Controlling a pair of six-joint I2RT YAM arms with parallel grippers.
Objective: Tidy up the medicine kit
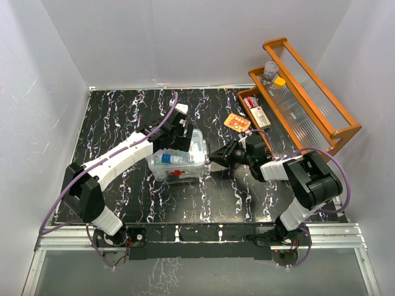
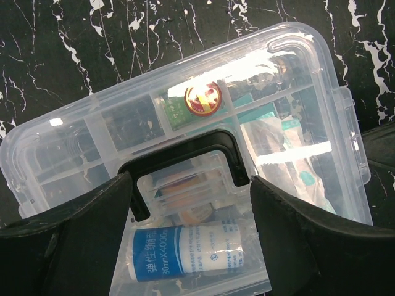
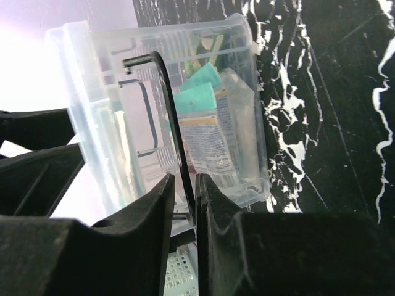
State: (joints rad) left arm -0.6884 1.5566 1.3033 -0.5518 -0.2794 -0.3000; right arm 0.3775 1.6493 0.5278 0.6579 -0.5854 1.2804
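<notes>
A black worktop (image 1: 123, 117) veined with white marbling filled the middle of the scene. Plain white walls (image 1: 62, 49) rose from its left, far and right edges, closing it in like a booth. The light was even and bright, with a soft sheen on the worktop's glossy surface. An orange-brown wooden tiered rack (image 1: 308, 98) with ribbed clear shelves stood at the worktop's far right corner. A silver aluminium rail (image 1: 339, 233) ran along the worktop's near edge.

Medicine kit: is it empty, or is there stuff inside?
Not empty: the clear medicine kit shows a blue-labelled roll, teal packets, a red-gold disc inside.
</notes>
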